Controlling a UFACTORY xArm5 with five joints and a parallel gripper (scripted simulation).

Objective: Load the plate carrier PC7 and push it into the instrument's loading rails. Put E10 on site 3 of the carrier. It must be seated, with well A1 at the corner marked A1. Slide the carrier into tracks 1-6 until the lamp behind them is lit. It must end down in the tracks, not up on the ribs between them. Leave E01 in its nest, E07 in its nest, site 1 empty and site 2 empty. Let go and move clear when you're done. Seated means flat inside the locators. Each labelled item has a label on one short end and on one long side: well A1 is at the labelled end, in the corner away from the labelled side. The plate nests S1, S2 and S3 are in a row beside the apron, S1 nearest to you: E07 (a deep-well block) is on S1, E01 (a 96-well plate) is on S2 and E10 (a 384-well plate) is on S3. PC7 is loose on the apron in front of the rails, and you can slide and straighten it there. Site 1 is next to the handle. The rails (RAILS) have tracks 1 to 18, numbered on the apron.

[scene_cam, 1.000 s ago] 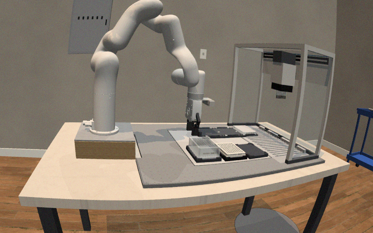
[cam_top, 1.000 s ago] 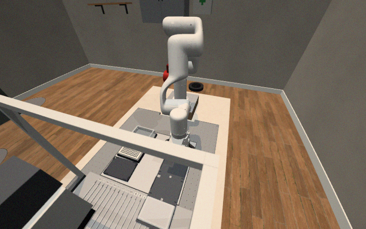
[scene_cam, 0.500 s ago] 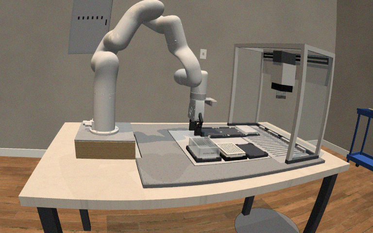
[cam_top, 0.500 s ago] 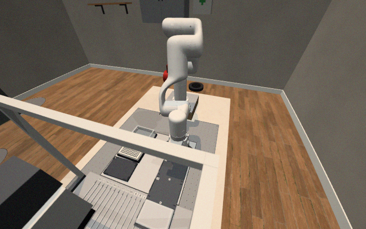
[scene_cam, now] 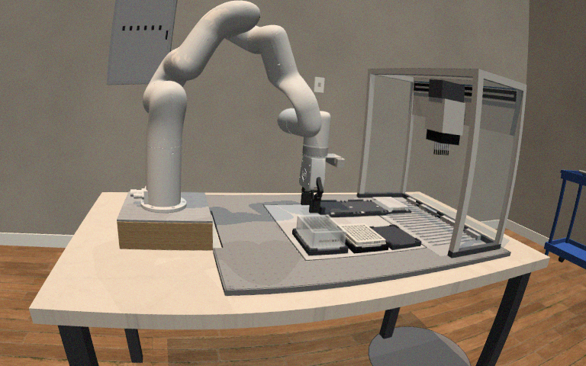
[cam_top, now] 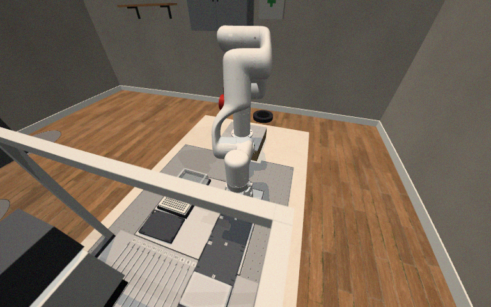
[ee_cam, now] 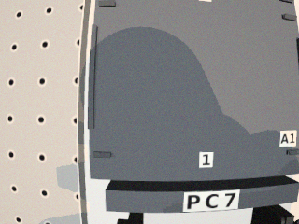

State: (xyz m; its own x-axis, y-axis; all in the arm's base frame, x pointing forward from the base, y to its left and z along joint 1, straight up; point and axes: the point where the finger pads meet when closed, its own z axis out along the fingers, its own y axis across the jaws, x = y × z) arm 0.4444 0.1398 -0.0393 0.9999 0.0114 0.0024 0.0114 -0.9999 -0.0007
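The dark grey carrier PC7 (cam_top: 224,249) lies on the apron with its far end reaching onto the rails (cam_top: 151,269). The white 384-well plate E10 (cam_top: 206,289) sits on its far site, also seen in the exterior view (scene_cam: 390,203). In the wrist view the handle label PC7 (ee_cam: 211,201) is just ahead of my fingers. My gripper (scene_cam: 314,203) is open, low at the handle end of the carrier, and holds nothing.
The deep-well block E07 (scene_cam: 320,230) and the 96-well plate E01 (scene_cam: 362,235) sit in their nests beside the apron. The third nest (scene_cam: 395,236) is bare. The instrument frame (scene_cam: 471,164) stands over the rails, with a pipetting head (scene_cam: 445,116) above.
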